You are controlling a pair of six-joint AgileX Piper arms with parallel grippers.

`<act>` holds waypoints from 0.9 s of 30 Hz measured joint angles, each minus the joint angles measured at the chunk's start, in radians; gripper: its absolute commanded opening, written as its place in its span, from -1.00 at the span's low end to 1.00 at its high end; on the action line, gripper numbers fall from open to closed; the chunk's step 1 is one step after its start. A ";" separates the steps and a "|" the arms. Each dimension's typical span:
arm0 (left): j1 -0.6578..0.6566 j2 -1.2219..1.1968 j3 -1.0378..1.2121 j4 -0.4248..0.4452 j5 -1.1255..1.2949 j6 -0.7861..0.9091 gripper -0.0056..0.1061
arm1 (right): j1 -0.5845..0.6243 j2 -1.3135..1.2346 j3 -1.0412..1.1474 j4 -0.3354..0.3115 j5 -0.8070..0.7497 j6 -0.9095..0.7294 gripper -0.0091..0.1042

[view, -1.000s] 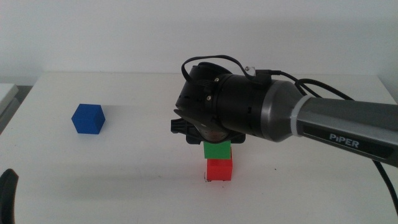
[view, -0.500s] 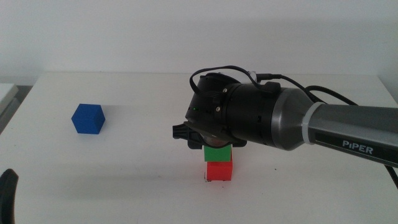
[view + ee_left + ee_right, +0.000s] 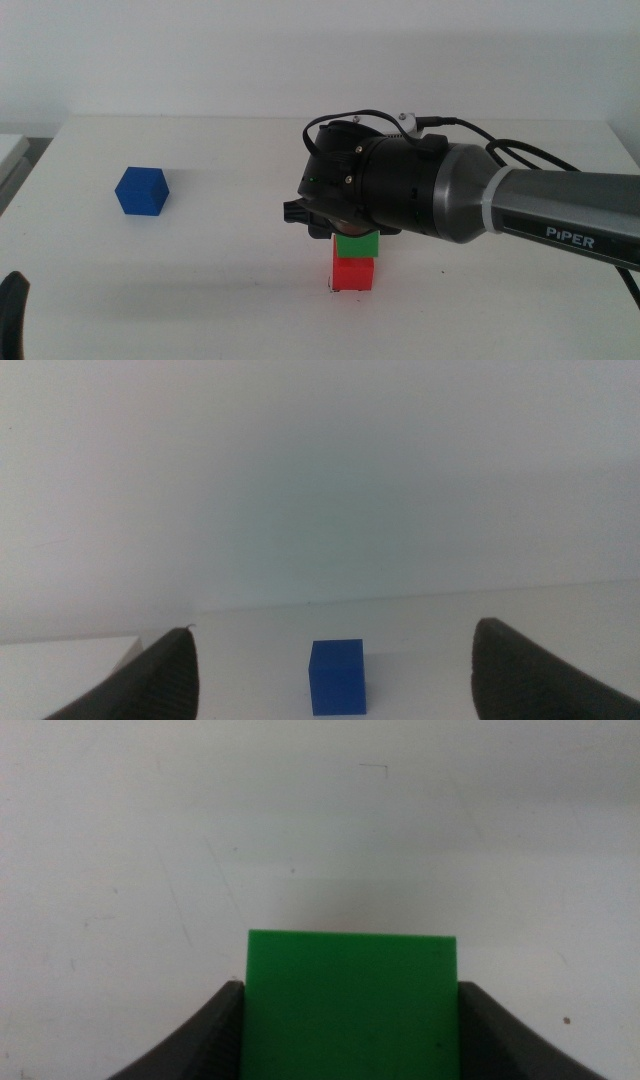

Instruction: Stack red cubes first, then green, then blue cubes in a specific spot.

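The red cube (image 3: 353, 274) sits on the white table near the front, with the green cube (image 3: 357, 245) on top of it. My right gripper (image 3: 350, 236) comes in from the right and hangs over the stack. In the right wrist view its jaws press both sides of the green cube (image 3: 351, 1005), so my right gripper (image 3: 350, 1020) is shut on it; the red cube is hidden beneath. One thin black corner mark (image 3: 376, 767) of the specific spot shows beyond it. The blue cube (image 3: 141, 190) lies alone at the left. My left gripper (image 3: 330, 670) is open, facing the blue cube (image 3: 337, 676).
My left gripper (image 3: 12, 300) shows only as a dark tip at the bottom left edge of the middle view. The right arm's black cable (image 3: 500, 145) loops above its wrist. A pale object's edge (image 3: 10, 150) lies off the table's left side.
The right arm has shifted slightly right. The blue cube and left gripper have not moved.
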 measured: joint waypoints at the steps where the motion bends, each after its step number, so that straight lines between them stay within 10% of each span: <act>1: 0.000 0.000 0.000 0.000 0.000 0.000 0.75 | 0.000 0.000 0.000 0.000 0.002 0.000 -0.32; 21: 0.000 0.000 0.000 0.000 0.000 0.000 0.75 | 0.008 0.000 0.000 0.031 0.000 -0.009 -0.32; 27: 0.000 0.000 0.000 0.000 0.000 0.000 0.75 | 0.008 0.000 0.000 0.031 0.002 -0.019 0.11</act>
